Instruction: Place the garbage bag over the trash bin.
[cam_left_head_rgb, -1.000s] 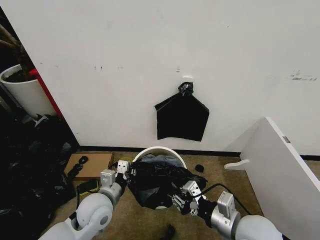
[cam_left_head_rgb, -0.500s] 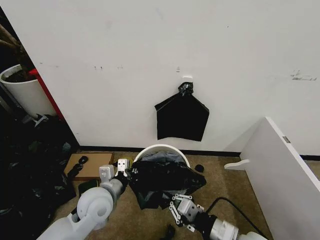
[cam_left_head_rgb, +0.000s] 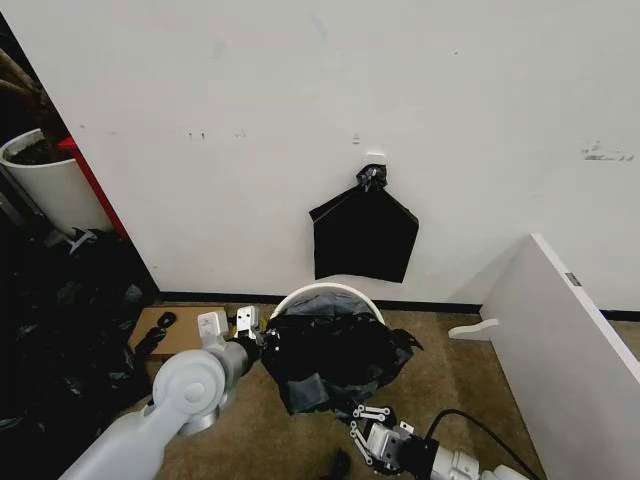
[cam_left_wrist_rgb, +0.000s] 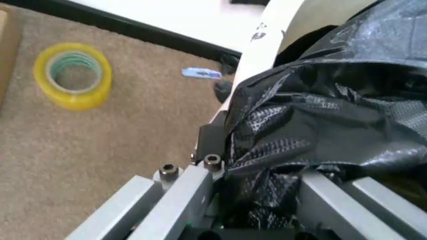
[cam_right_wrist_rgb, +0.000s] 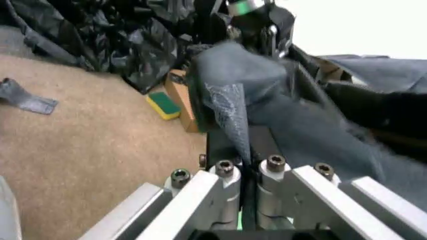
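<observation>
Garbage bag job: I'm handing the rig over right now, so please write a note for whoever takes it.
Left gripper: shut on the crinkled black plastic garbage bag, at the left side of the round white plastic trash bin.
Right gripper: low, on the near side of the bin, shut on the bag's lower edge.
Done: bag lies bunched over the bin's mouth and near side.
Left: far rim is bare; the bag's mouth has yet to go round the whole rim.
</observation>
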